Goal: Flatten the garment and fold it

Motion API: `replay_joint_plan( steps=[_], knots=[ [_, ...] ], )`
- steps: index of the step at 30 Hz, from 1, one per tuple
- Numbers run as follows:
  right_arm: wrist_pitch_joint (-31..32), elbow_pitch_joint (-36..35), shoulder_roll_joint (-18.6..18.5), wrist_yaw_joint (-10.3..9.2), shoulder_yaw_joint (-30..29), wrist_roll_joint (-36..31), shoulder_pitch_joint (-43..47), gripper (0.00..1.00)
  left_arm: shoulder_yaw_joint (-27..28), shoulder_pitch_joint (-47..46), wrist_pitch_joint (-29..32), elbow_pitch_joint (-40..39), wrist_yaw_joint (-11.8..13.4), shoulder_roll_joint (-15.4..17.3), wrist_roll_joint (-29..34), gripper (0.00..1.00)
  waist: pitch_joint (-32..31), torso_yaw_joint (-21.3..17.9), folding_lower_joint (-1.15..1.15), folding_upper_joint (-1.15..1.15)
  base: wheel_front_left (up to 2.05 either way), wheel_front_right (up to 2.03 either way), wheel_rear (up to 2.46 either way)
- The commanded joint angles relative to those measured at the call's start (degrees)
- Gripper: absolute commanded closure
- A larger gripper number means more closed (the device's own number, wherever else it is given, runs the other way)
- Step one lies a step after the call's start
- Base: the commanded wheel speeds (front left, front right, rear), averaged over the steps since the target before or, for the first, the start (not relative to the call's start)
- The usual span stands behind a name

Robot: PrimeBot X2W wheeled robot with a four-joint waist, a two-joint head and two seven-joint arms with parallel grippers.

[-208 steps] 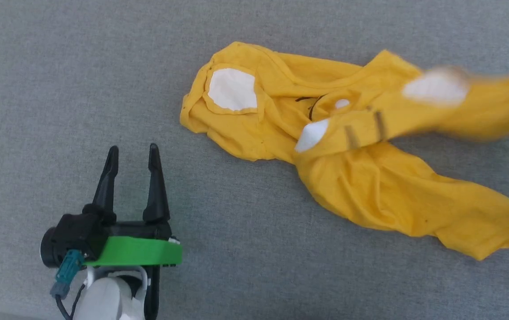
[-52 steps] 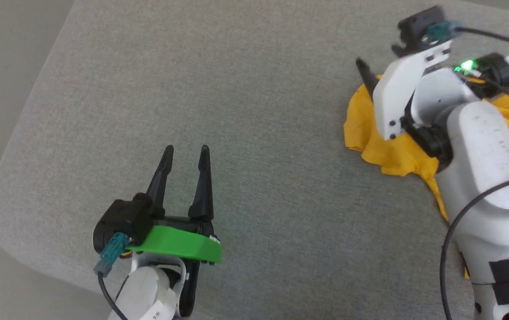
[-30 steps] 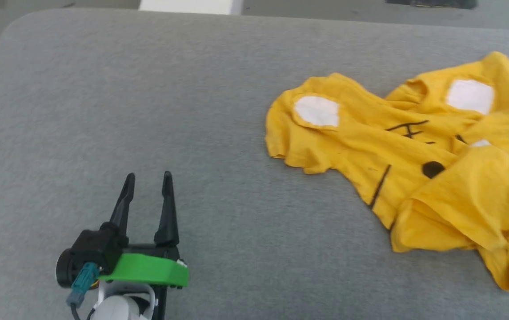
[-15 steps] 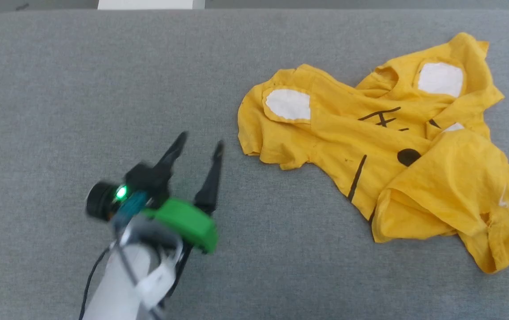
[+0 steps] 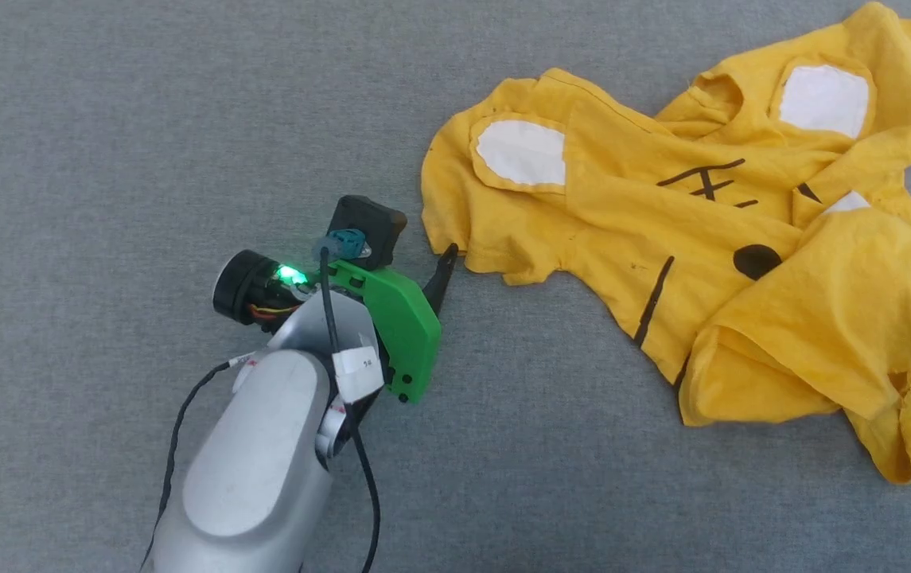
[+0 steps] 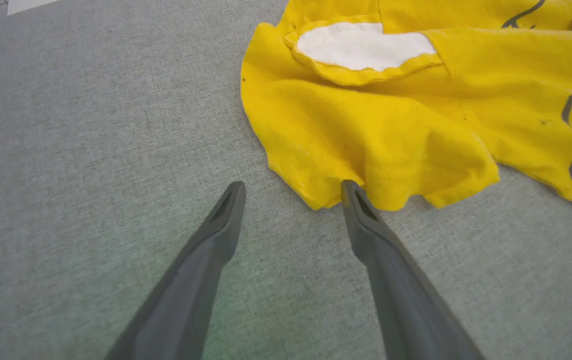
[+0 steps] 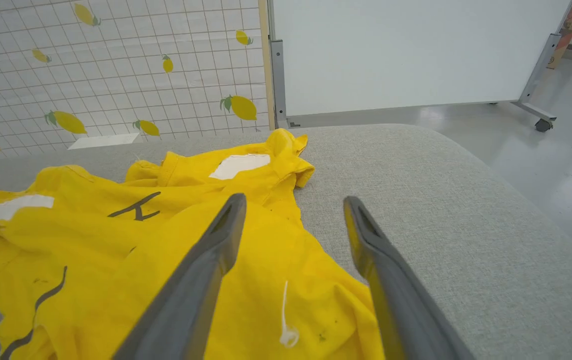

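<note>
Garment (image 5: 662, 239) lies on padded surface (image 5: 145, 119). Left gripper (image 6: 291, 186) is just left of the garment, one fingertip at its left hem edge. Right gripper (image 7: 293, 200) is over the garment's right end. Panel (image 7: 415, 50) stands behind the garment, beyond the surface's far edge.

No legible wording for you here: the small white paper tag (image 5: 357, 372) on the black cable (image 5: 327, 302), left of the bright yellow thin-fabric T-shirt (image 5: 686, 239), bears marks too small to read, and the shirt's printed black strokes spell no word.
</note>
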Motion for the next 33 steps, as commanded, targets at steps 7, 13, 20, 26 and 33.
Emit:
replay_joint_plan(
  steps=[7, 13, 20, 26, 33],
  knots=[
    [0.0, 0.4, 0.0, -0.08, 0.4, 0.6, -0.6, 0.0, 0.5, -2.3, -0.8, 2.5, 0.6, -0.6, -1.2, 0.0, 1.0, -1.0, 0.0, 0.0, 0.0, 0.0, 0.0],
    [0.3, 0.6, 0.0, -0.08, 0.9, 0.5, -0.8, 0.0, -1.2, -3.4, 1.5, 5.8, 0.3, -1.0, -1.5, 0.35, 1.5, -0.9, 0.0, 0.0, 0.0, 0.0, 0.0],
    [0.3, 1.3, 0.0, -0.08, 1.4, 0.7, -1.4, 0.0, -4.0, -4.5, 2.2, 8.7, -1.1, -1.1, -2.3, 1.0, 1.9, -0.9, 0.0, 0.0, 0.0, 0.0, 0.0],
    [0.2, 2.4, 0.0, -0.08, 1.2, 0.8, -1.2, 0.0, -1.0, -2.4, -3.6, 7.0, 1.5, -1.0, -3.6, 1.0, -0.1, -0.5, 0.0, 0.0, 0.0, 0.0, 0.0],
    [0.5, 3.1, 0.0, -0.08, 0.9, 0.8, -0.1, 0.0, 7.3, 9.1, -8.3, -3.1, 7.5, 0.6, -8.7, 1.0, -3.6, 1.3, 0.0, 0.0, 0.0, 0.0, 0.0]
  ],
)
